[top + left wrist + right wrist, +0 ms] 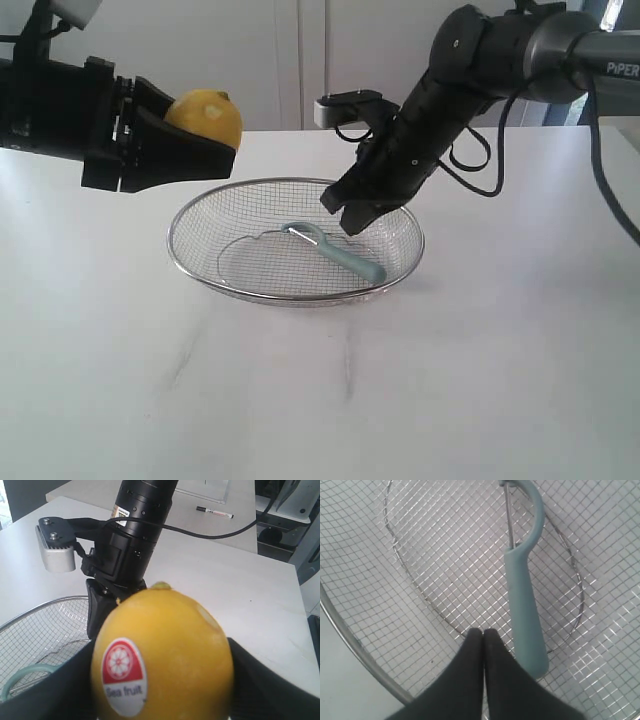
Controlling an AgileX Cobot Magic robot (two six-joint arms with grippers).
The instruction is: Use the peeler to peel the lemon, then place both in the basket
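The yellow lemon (207, 117) is held in the air at the left, above and beside the wire basket (190, 215), with my left gripper (185, 135) shut on it. Up close the lemon (165, 655) carries a red and white sticker and fills the space between the black fingers (260, 680). The teal peeler (340, 255) lies loose inside the basket. My right gripper (357, 215) hovers just above the basket, shut and empty. Its fingertips (482, 635) are pressed together next to the peeler's handle (525, 625) on the basket mesh (430, 580).
The basket stands in the middle of a white table (320, 400). A marker pen (215, 513) lies on a further table behind the right arm (135, 535). The right arm's wrist camera block (345, 107) juts out over the basket's far rim.
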